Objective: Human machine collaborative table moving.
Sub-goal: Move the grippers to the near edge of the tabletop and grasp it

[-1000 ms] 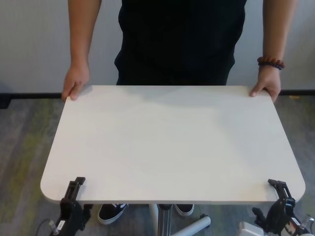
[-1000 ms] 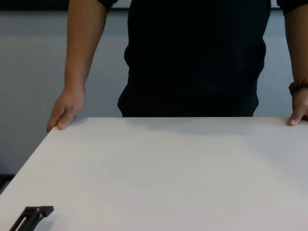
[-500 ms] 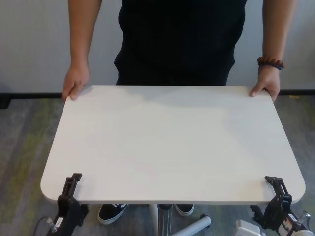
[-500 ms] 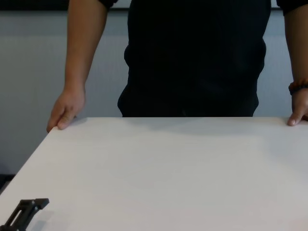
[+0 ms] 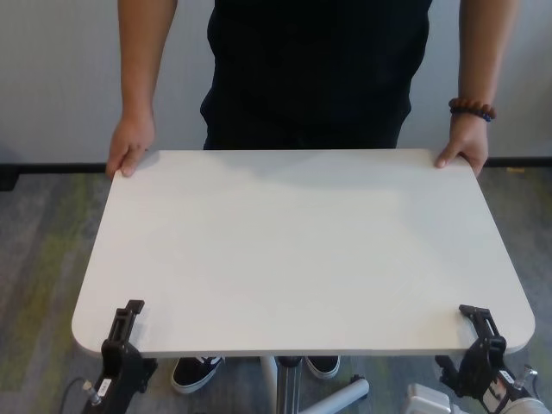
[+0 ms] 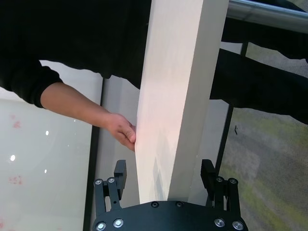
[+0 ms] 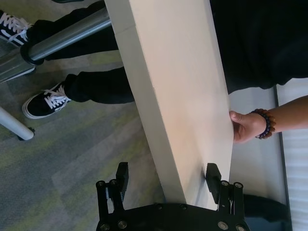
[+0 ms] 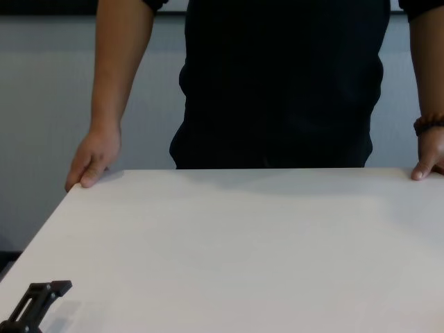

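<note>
The white table (image 5: 293,250) stands between me and the human (image 5: 315,69), who wears a black shirt. The human's hands rest on its far corners, one (image 5: 129,147) at the left and one with a beaded bracelet (image 5: 472,109) at the right. My left gripper (image 6: 163,171) straddles the near edge by the left corner, open, one finger (image 5: 131,309) above the top and one below. At the right corner my right gripper (image 7: 167,173) straddles the same edge, also open. Small gaps show between fingers and board.
The table's metal pole leg (image 5: 289,384) and a white base foot (image 5: 341,398) stand under the near edge. The human's black-and-white shoes (image 5: 194,371) are beneath the top. Grey-green carpet lies all around, with a pale wall behind the human.
Both grippers' upper fingers have crept slightly farther over the tabletop and a little leftward. The table and the human's hands have barely shifted.
</note>
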Controlling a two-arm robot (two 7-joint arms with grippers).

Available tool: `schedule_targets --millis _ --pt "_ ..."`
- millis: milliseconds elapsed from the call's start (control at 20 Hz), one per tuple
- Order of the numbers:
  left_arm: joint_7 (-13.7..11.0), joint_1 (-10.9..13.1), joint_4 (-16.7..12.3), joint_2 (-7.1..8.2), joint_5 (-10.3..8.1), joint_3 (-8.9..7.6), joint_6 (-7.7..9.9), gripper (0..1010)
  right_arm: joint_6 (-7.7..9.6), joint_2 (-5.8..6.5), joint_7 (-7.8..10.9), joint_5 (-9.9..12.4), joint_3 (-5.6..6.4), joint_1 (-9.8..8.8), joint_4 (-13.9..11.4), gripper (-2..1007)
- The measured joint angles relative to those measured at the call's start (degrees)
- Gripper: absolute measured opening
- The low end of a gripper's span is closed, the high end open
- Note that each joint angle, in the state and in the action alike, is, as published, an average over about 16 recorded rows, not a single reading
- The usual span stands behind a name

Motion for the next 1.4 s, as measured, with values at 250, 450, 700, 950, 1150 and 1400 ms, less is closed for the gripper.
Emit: schedule_targets --millis 250,450,700,950,1150,1400 --pt "0.3 0.0 0.1 -0.08 0.0 0.0 -0.19 1002 -0.27 -0.57 0.12 -2.1 -0.51 0.87 1.1 998" --pt "0.3 0.0 0.1 -0.05 -0.02 0.02 -0.19 1002 -0.43 -0.98 -0.01 -4.3 -1.16 1.6 1.9 998" --pt "0.2 0.0 0.0 0.0 -0.02 0.05 -0.16 1002 -0.57 -1.49 -0.46 -7.2 -1.92 2.48 2.7 999" --pt "0.2 0.0 0.0 0.03 -0.01 0.08 -0.13 1002 -0.75 -2.04 -1.08 -9.7 -2.4 3.27 3.4 998" --pt "0.1 0.0 0.0 0.05 -0.01 0.09 -0.11 1002 -0.96 -2.48 -1.61 -11.2 -2.39 3.66 3.9 998" --pt "0.1 0.0 0.0 0.07 0.0 0.11 -0.09 1002 -1.32 -3.0 -2.15 -12.5 -2.2 3.96 4.4 998"
